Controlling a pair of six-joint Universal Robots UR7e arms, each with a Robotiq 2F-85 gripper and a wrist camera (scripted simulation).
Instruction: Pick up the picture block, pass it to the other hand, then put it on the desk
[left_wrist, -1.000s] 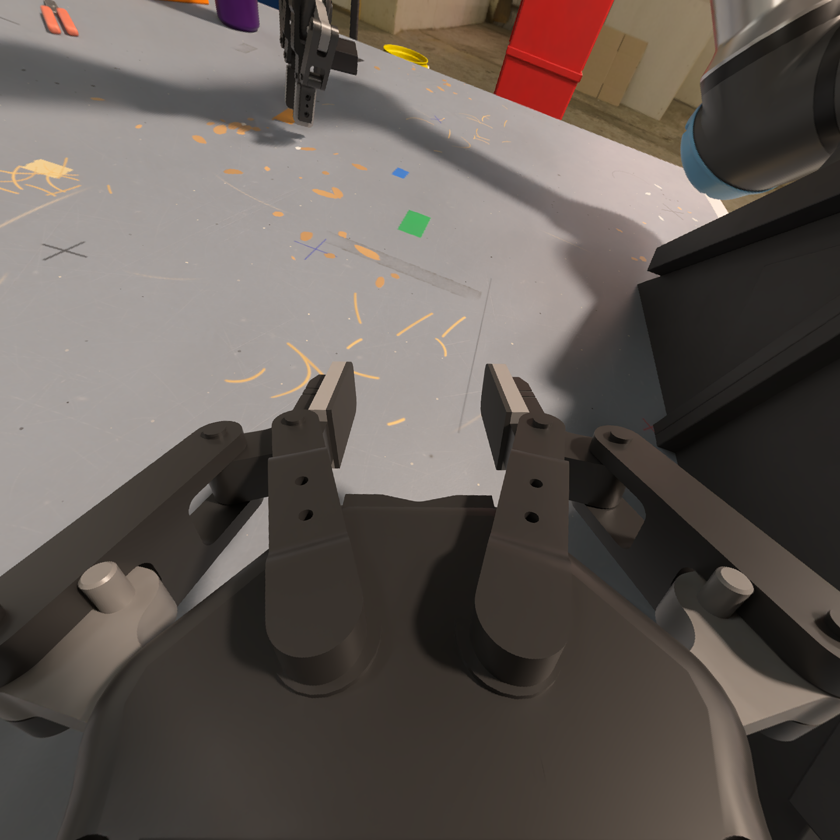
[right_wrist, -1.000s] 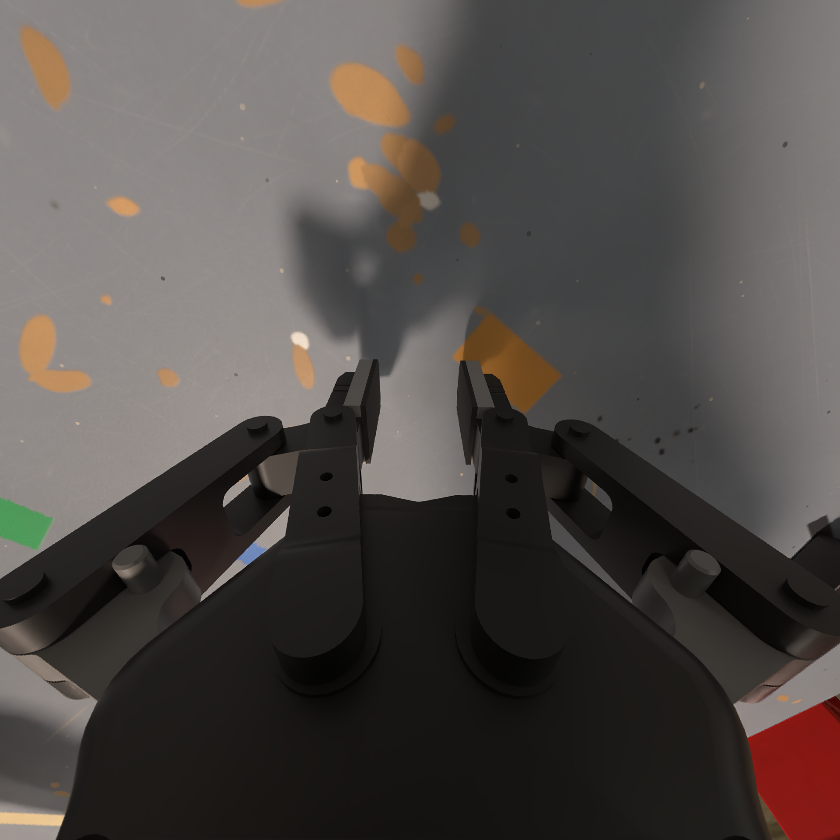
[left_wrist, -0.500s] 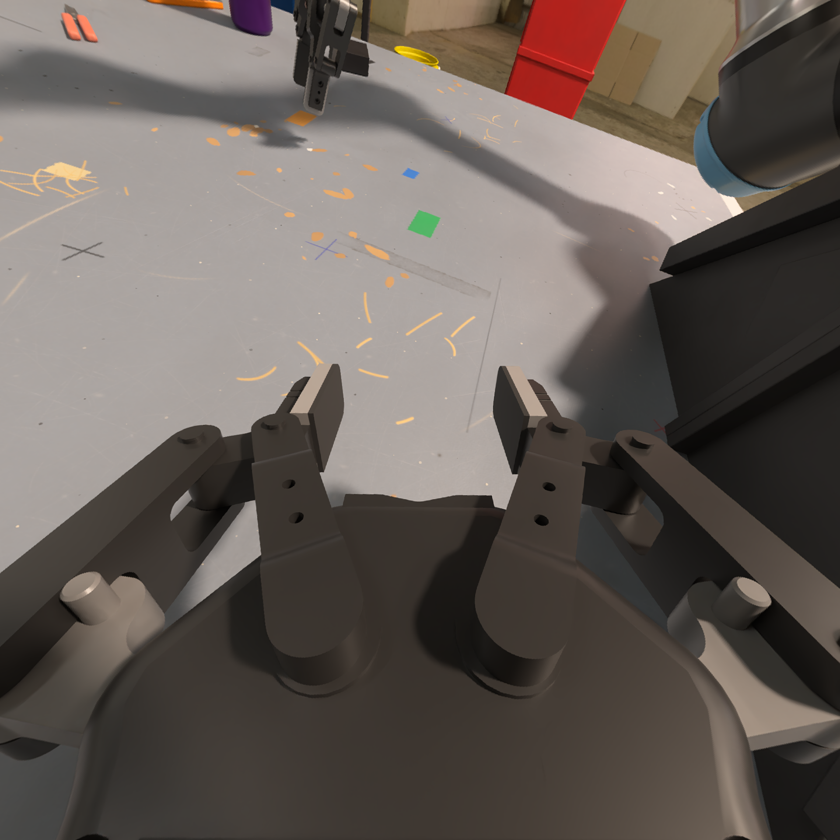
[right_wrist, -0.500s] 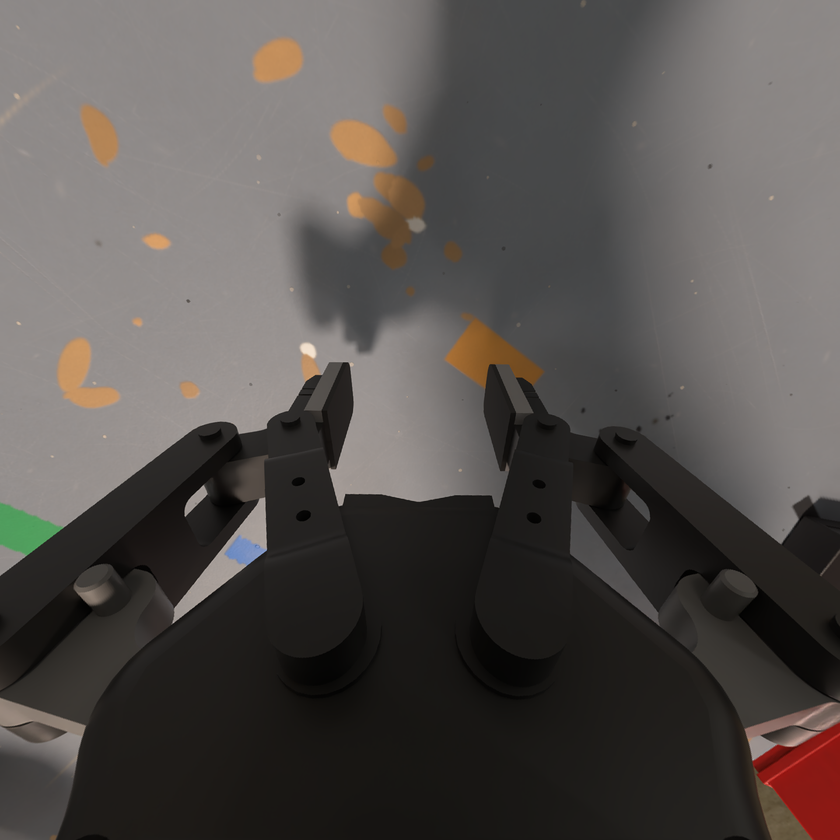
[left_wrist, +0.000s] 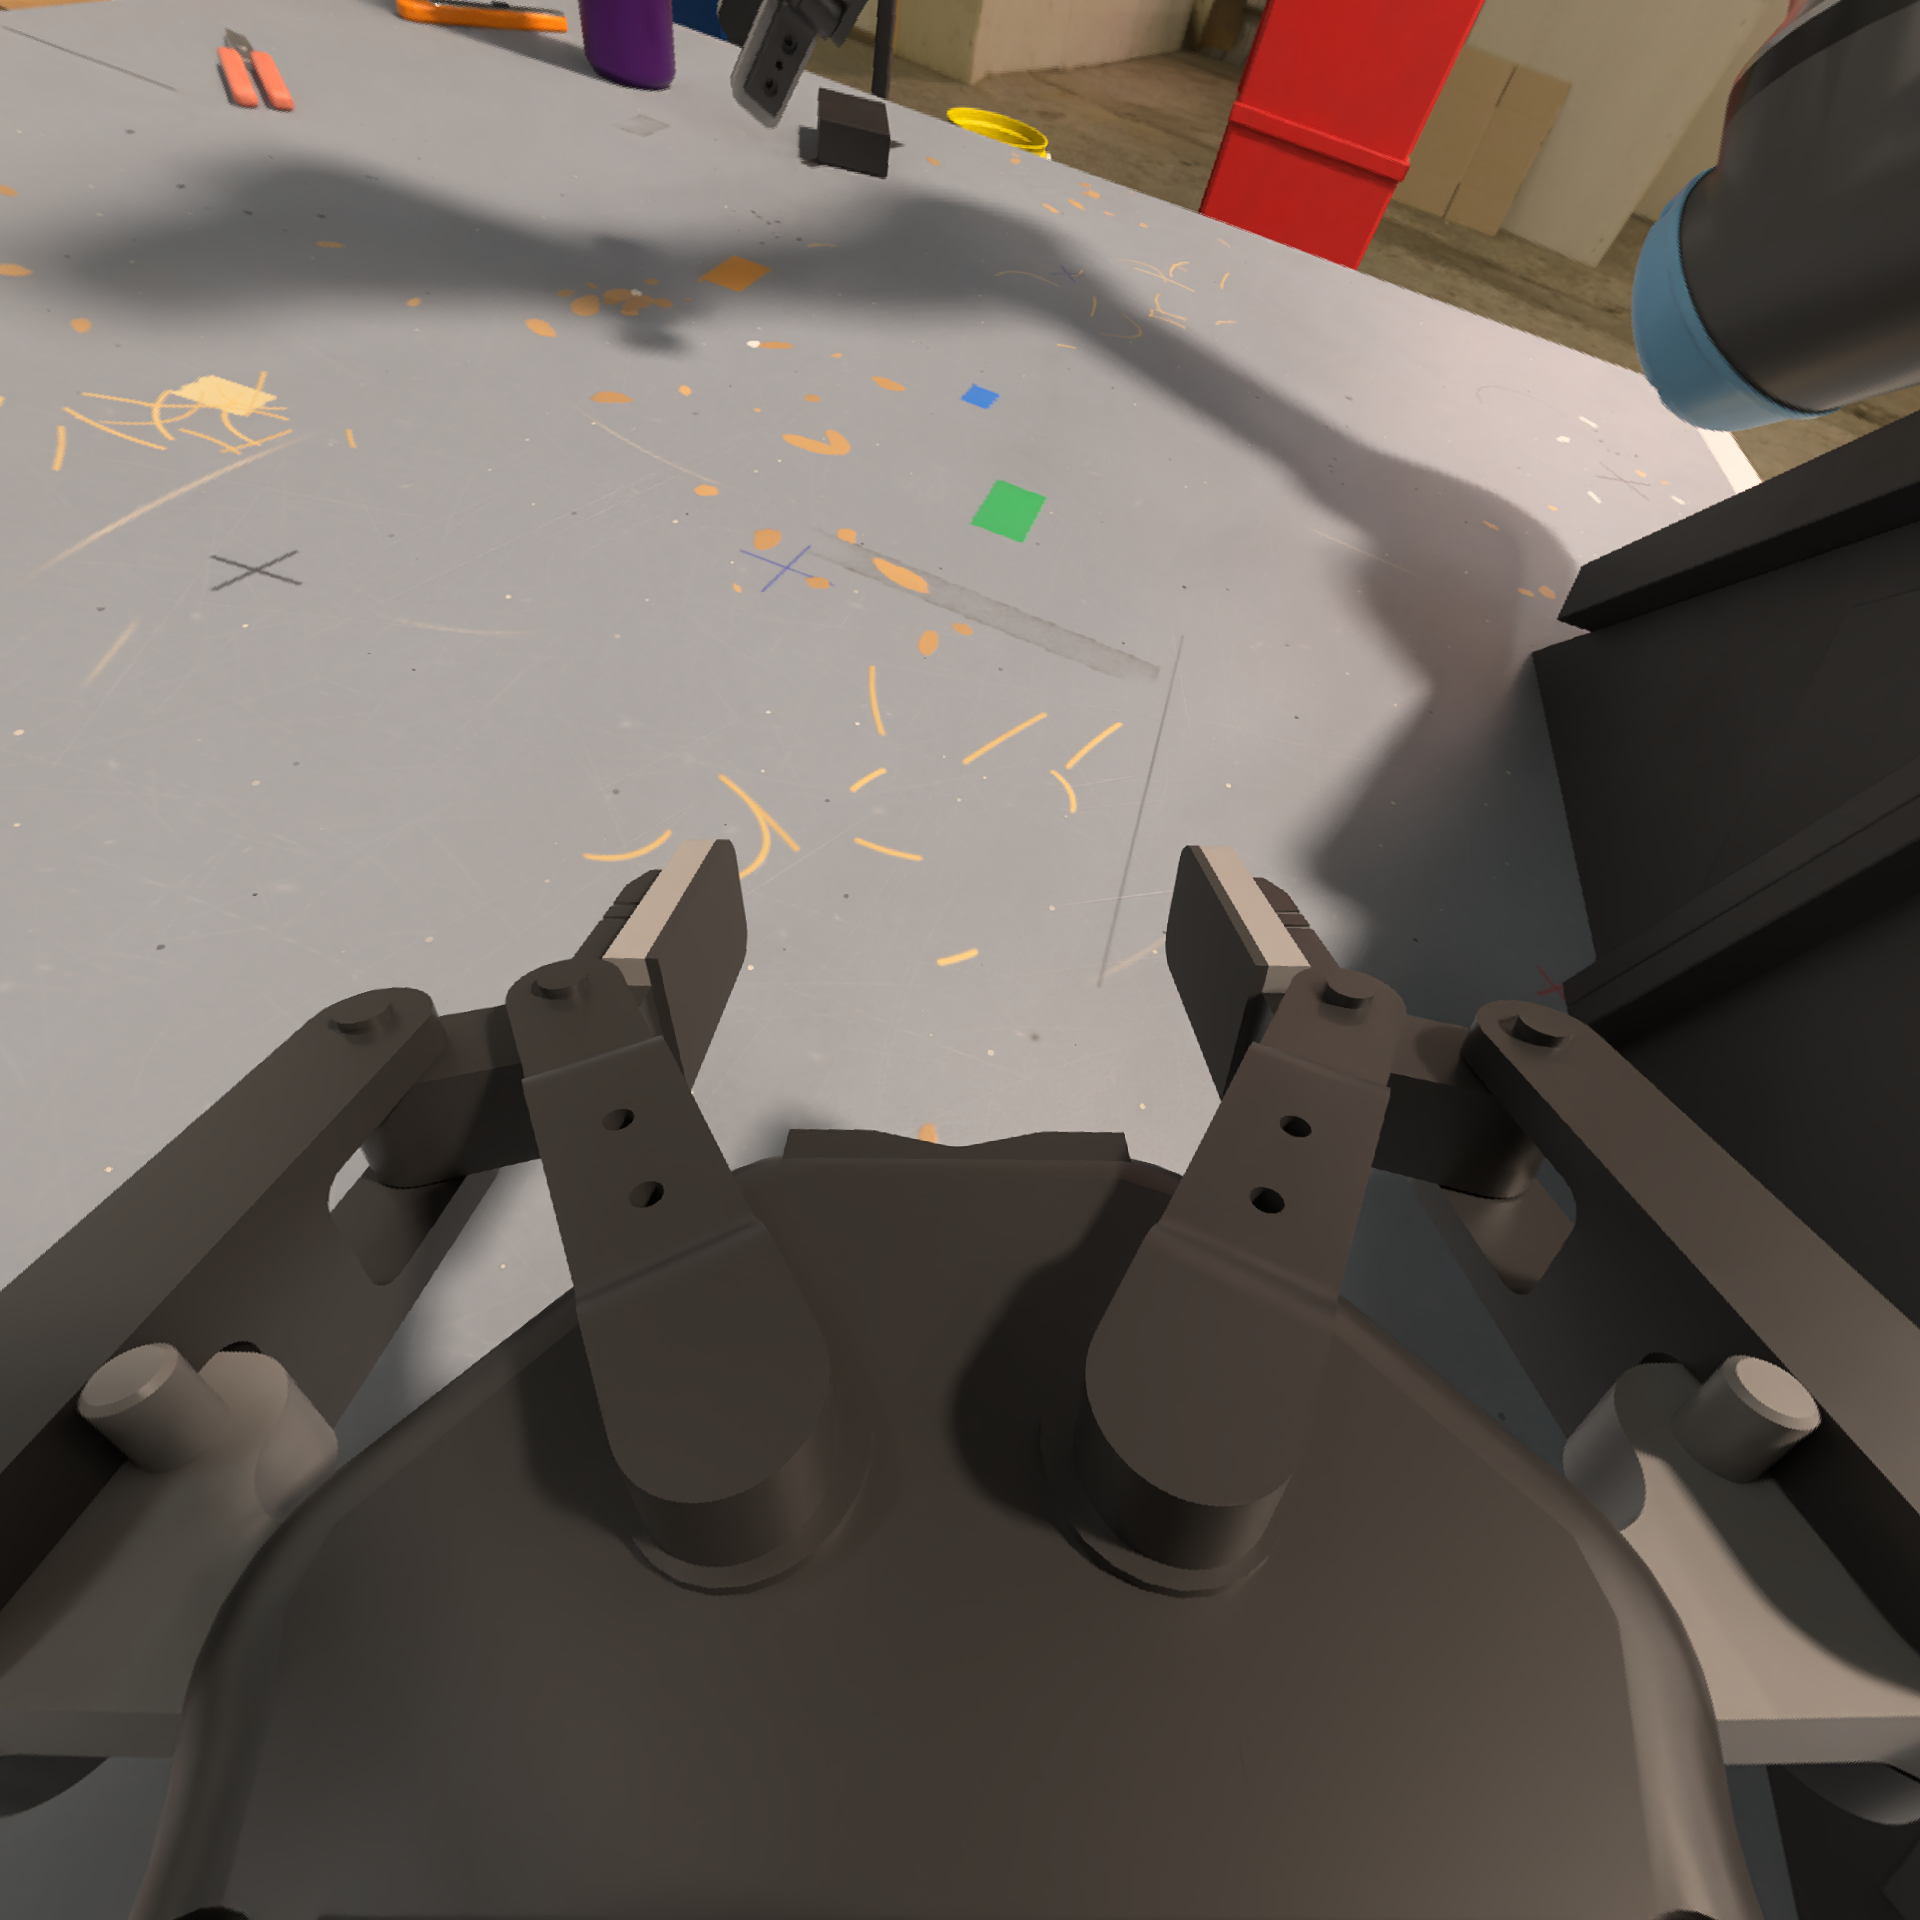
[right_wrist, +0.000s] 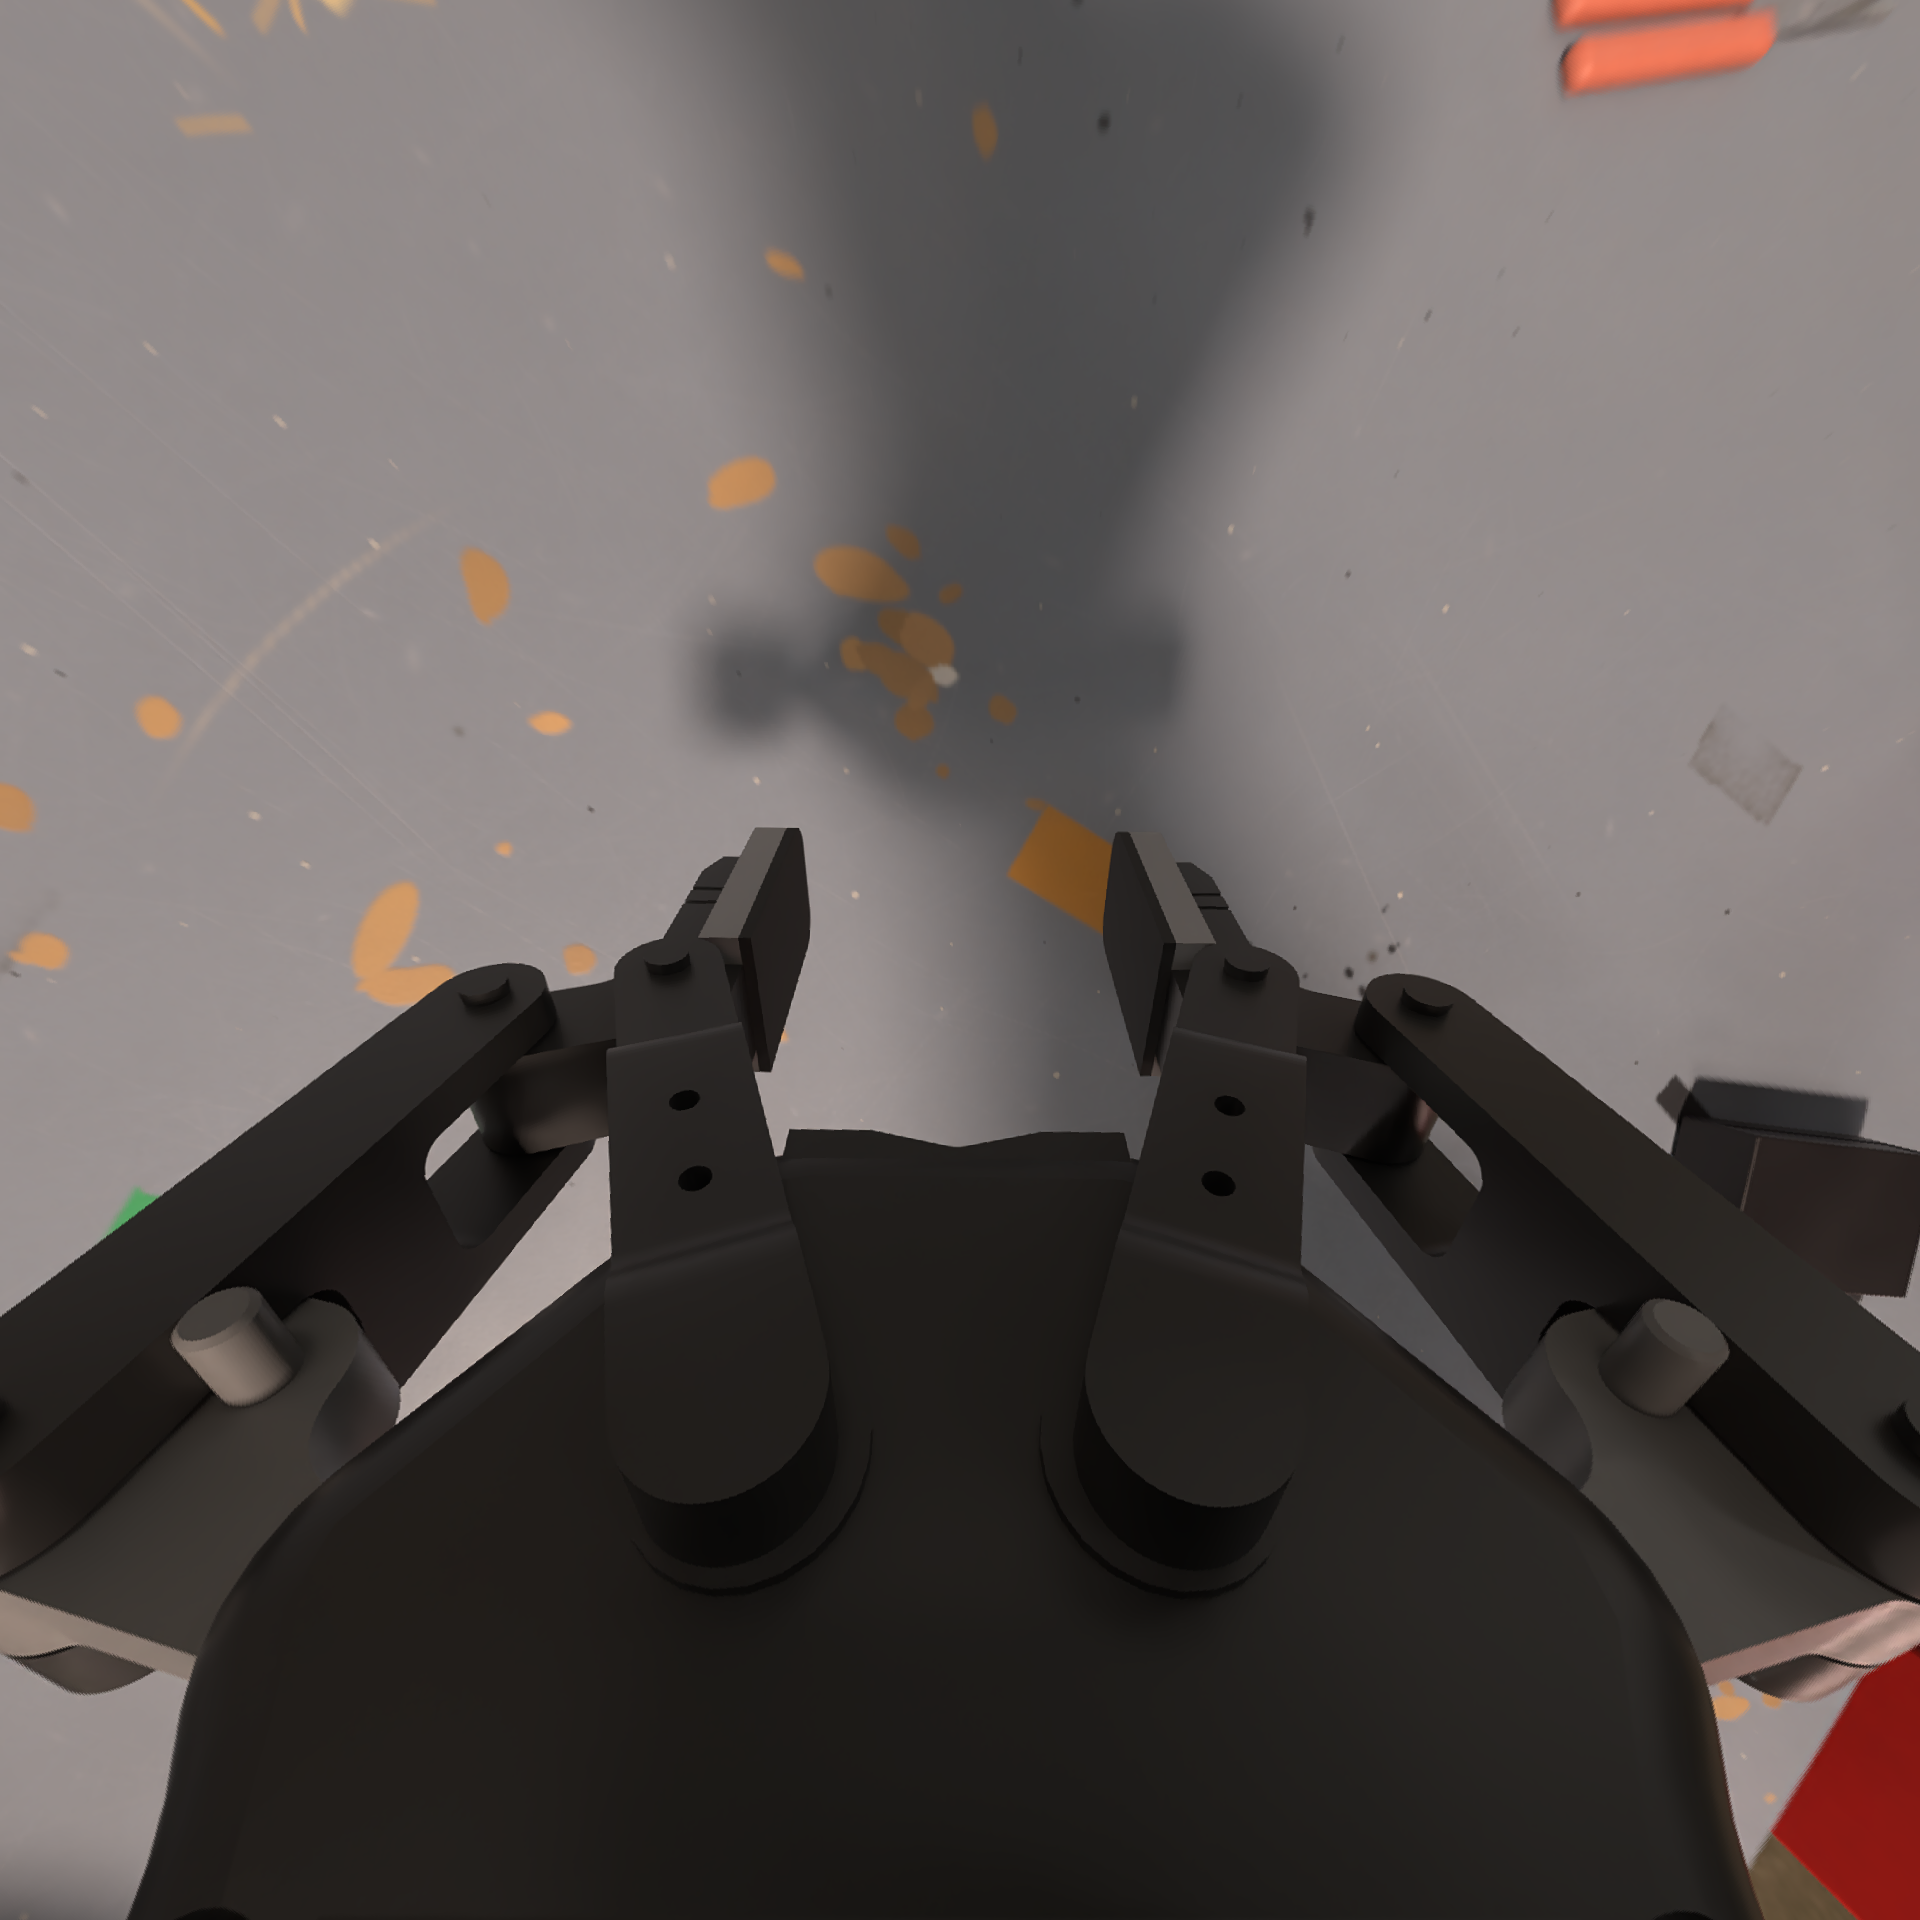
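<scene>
A small dark block (left_wrist: 847, 130) sits on the grey desk (left_wrist: 416, 727) at the far edge; it also shows at the right edge of the right wrist view (right_wrist: 1808, 1195), partly behind my gripper's linkage. My right gripper (right_wrist: 954, 914) is open and empty, hanging above an orange square mark (right_wrist: 1060, 862), left of the block. It shows far off in the left wrist view (left_wrist: 774, 62), just left of the block and clear of it. My left gripper (left_wrist: 956, 914) is open and empty, low over the near part of the desk.
Orange-handled pliers (left_wrist: 255, 78) and a purple cylinder (left_wrist: 627, 36) lie at the far side. A yellow ring (left_wrist: 997, 130) and a red column (left_wrist: 1340, 114) stand beyond the desk edge. A black box (left_wrist: 1745, 727) stands close to my left gripper's right side.
Both grippers have opened wider. My right gripper has risen from the desk and drawn away from the block, which stays on the desk.
</scene>
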